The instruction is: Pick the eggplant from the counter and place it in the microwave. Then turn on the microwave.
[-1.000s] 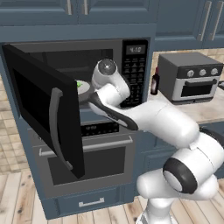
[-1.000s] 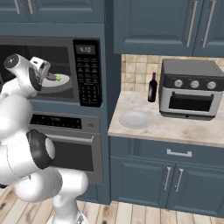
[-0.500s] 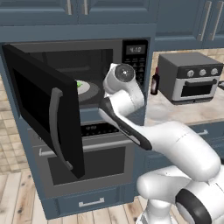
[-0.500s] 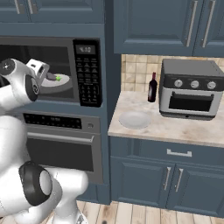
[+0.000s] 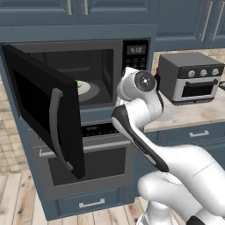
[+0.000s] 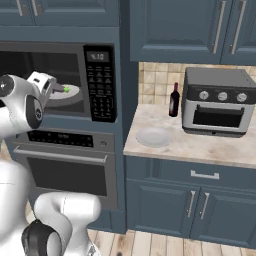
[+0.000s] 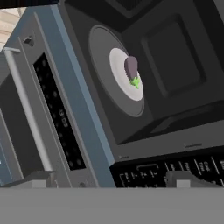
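The eggplant (image 7: 131, 69), dark purple with a green stem cap, lies on the white plate (image 7: 117, 74) inside the open black microwave (image 5: 99, 48); its green cap (image 5: 80, 84) shows past the door. My gripper (image 7: 111, 180) hangs open and empty just outside the cavity, in front of the keypad (image 6: 101, 82), well apart from the eggplant. From the right base view my hand (image 6: 46, 84) points into the cavity. The microwave door (image 5: 46, 107) stands swung out to the left. The counter (image 6: 200, 145) runs to the right of the microwave.
The steel wall oven (image 6: 65, 165) sits under the microwave. A dark red bottle (image 6: 174, 100), a grey toaster oven (image 6: 220, 102) and a pale plate (image 6: 154, 136) stand on the counter. The door's vertical handle (image 5: 57, 127) juts toward me.
My hand has drawn back out of the microwave cavity and to the right. The eggplant has stayed on the plate. The jaws have stayed open.
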Tool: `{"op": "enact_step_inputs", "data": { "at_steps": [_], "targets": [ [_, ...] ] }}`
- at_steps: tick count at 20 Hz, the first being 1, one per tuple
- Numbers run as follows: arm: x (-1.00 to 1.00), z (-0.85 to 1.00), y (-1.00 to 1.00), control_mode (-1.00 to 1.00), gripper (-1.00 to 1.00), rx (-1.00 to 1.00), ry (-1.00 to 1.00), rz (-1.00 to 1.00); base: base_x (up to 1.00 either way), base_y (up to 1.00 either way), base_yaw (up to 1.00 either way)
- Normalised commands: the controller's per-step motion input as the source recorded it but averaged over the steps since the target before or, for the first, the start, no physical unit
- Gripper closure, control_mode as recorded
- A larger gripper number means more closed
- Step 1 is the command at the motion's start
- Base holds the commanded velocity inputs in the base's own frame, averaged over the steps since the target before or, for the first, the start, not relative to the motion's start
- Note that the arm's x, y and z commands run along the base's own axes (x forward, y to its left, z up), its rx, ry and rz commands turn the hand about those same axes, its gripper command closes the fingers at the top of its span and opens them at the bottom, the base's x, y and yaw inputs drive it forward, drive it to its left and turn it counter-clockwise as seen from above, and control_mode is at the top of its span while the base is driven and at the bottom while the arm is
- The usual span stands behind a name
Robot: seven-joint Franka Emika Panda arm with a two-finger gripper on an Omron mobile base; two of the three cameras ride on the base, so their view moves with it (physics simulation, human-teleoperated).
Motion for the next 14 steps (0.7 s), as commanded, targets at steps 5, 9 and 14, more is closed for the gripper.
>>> {"op": "enact_step_inputs", "data": {
  "at_steps": [5,9,14],
  "targets": [
    [-0.31,0.1,-0.23,-1.0,-1.0,0.0,-0.01,0.0,0.0,0.0,0.0],
    [-0.28,0.12,-0.23,-1.0,1.0,0.0,0.0,0.0,0.0,0.0,0.0],
    [-0.3,0.15,-0.24,-1.0,1.0,0.0,0.0,0.0,0.0,0.0,0.0]
  ]
}}
